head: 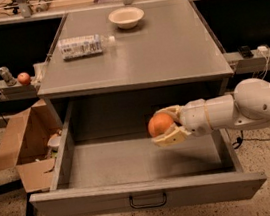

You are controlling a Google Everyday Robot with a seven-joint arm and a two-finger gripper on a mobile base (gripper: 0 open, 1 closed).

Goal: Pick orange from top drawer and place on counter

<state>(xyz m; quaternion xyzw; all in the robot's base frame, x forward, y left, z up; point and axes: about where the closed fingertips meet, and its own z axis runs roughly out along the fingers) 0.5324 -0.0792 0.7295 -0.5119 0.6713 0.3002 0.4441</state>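
The fingers (172, 135) are closed around the orange (160, 124), one pale finger curving over its top and the other under its lower side. The gripper (156, 126) holds the fruit in the air above the floor of the top drawer (108, 167), right of the drawer's middle and below the level of the counter (167, 54). The orange touches neither the drawer floor nor its walls. Behind the gripper, the white arm (246, 108) reaches in from the right, passing over the drawer's right wall.

The drawer is pulled well out, with its black wire handle (148, 200) on the front panel. On the counter above, a pale bowl (126, 16) stands near the back edge and a plastic bottle (84, 46) lies on its side toward the left. An open cardboard box (21, 142) sits on the floor left of the drawer, and a small red fruit (24, 78) rests on the ledge above it.
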